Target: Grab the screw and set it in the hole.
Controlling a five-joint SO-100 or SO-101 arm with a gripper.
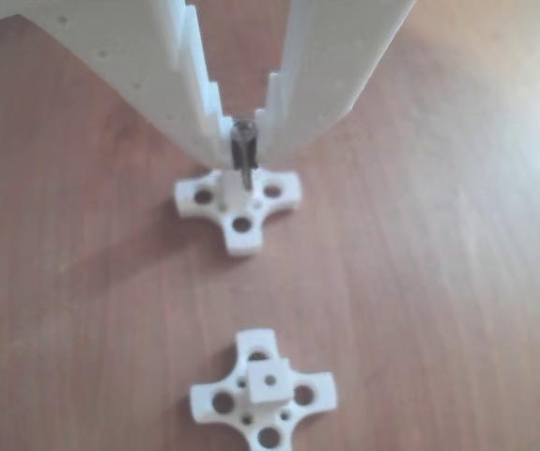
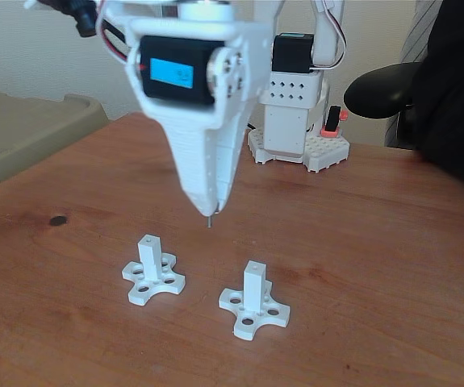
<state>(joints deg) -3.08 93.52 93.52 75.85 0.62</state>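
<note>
Two white cross-shaped bases stand on the wooden table (image 2: 393,266), each carrying a square post with a small hole in its end face. In the fixed view the claw (image 2: 209,211) hangs above and between them, fingers pressed together on the screw (image 2: 209,221), whose thin tip pokes out just below the fingertips and clear of the table. The left post (image 2: 148,251) sits below and to the left of the claw, the right post (image 2: 254,284) below and to the right, nearer the camera; neither touches the claw or the screw.

In the other view the screw (image 1: 242,158) is pinched upright between the two white fingers, its shaft pointing down toward one base (image 1: 239,205) directly beneath the fingertips. The second base (image 1: 264,394) lies well apart, toward the bottom edge, with the hole (image 1: 270,380) in its post plainly open.

Behind the claw in the fixed view stands the arm's white mount (image 2: 296,121), and a dark spot (image 2: 57,219) marks the table far left.
</note>
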